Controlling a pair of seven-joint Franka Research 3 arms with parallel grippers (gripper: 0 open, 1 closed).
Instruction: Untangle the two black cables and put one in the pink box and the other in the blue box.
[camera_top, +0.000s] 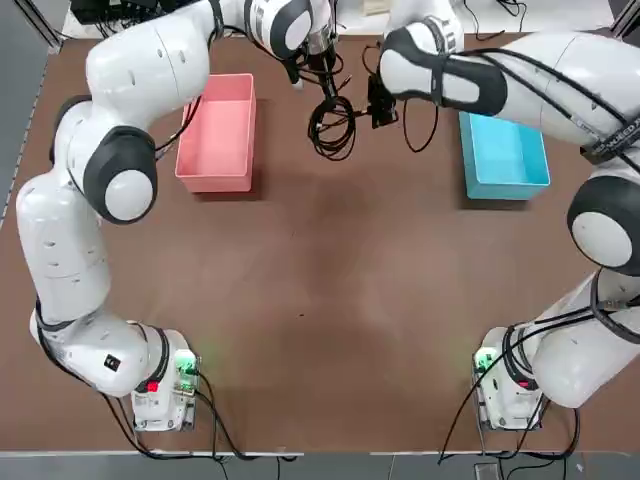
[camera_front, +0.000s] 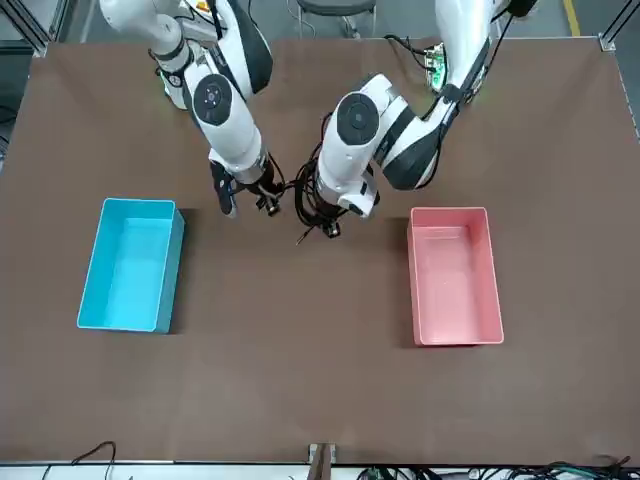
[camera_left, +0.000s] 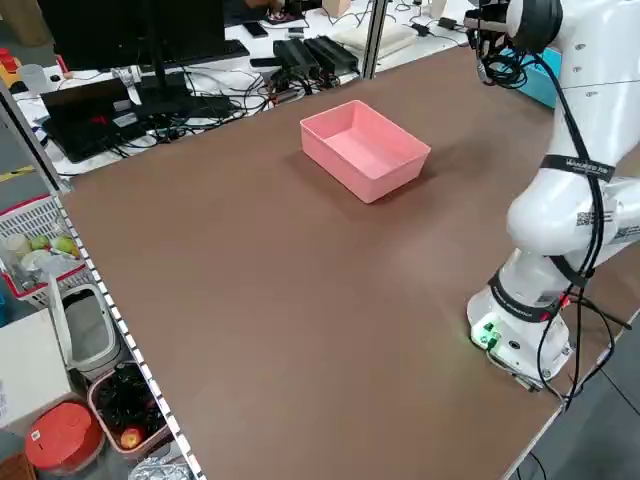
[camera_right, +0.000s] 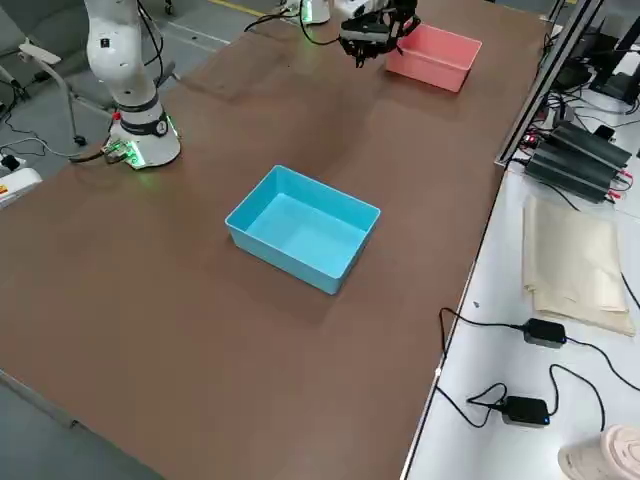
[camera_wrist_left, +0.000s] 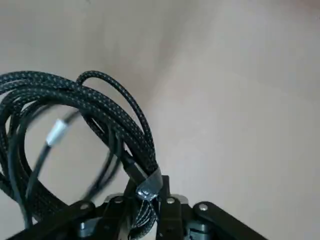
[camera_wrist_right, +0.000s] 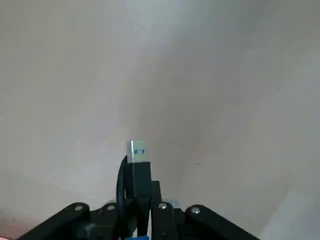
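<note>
- Left gripper (camera_wrist_left: 150, 202) is closed, pinching the braided black cable (camera_wrist_left: 117, 117), and its coil hangs right at the fingers!
- A thinner black cord (camera_wrist_left: 42, 160) with a pale band loops through that same bundle; where one cable ends and the other begins, I can't tell.
- Right gripper (camera_wrist_right: 142, 205), just beside the left one, is clamped shut on a black USB plug (camera_wrist_right: 140, 175), metal end poking out past the fingertips.
- Pink box (camera_top: 218, 140) sits off to the left gripper's left.
- Blue box (camera_top: 503, 160) lies out to the right gripper's right.
</note>
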